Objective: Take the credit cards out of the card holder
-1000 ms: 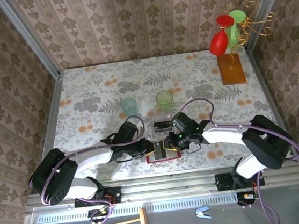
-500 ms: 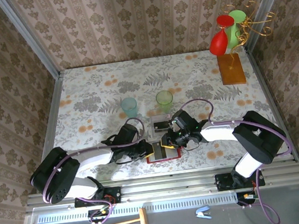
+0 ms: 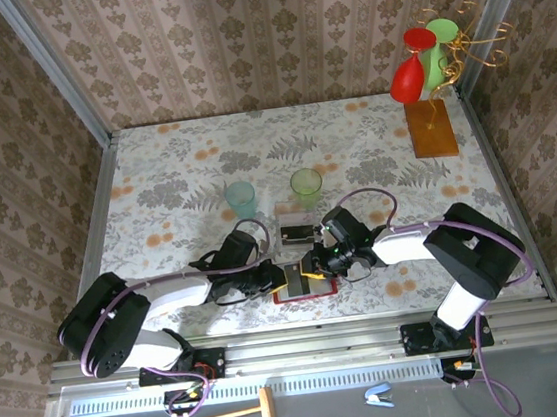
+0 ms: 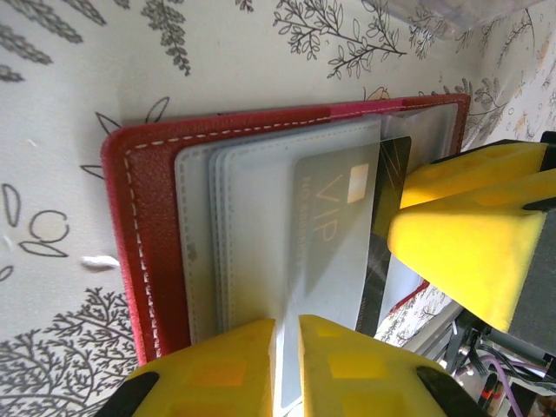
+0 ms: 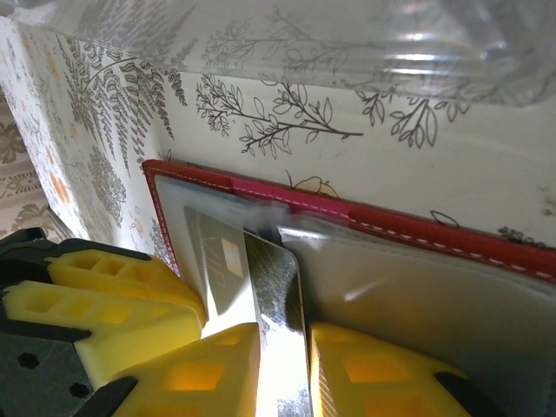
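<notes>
seen from above, at 6 o'clock on the floral table, near the front edge: dark-red card holder lying open and flat, just at 6 o'clock of a clear box. from its 9 o'clock, left gripper pinched narrow on one grey pocket leaf of the holder. from its 2 o'clock, right gripper part open around a dark card, just beside a grey vip card.

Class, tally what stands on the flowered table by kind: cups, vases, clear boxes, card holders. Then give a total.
cups: 2, the teal cup and the green cup
vases: 2, the red vase and the green vase
clear box: 1
card holder: 1
total: 6
</notes>
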You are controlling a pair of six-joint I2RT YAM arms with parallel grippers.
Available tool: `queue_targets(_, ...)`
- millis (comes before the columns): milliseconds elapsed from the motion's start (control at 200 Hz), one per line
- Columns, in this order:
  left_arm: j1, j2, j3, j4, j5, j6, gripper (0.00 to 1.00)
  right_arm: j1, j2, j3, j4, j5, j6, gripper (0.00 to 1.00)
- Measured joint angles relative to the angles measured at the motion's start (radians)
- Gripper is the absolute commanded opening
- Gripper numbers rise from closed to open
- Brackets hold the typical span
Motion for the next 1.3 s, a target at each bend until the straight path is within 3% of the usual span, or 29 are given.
queue_targets(400,0.000,0.000,-0.001,-0.001,0.000,0.000,0.15,-0.002,0.002,-0.018,0.032,-0.013,0.025,0.13)
queue_targets(750,0.000,0.000,-0.001,-0.003,0.000,0.000,0.15,-0.019,-0.029,-0.045,0.029,-0.013,0.024,0.11)
queue_targets(1300,0.001,-0.020,0.000,-0.032,-0.012,0.000,0.17,-0.090,-0.189,-0.069,-0.141,-0.009,-0.063,0.09)
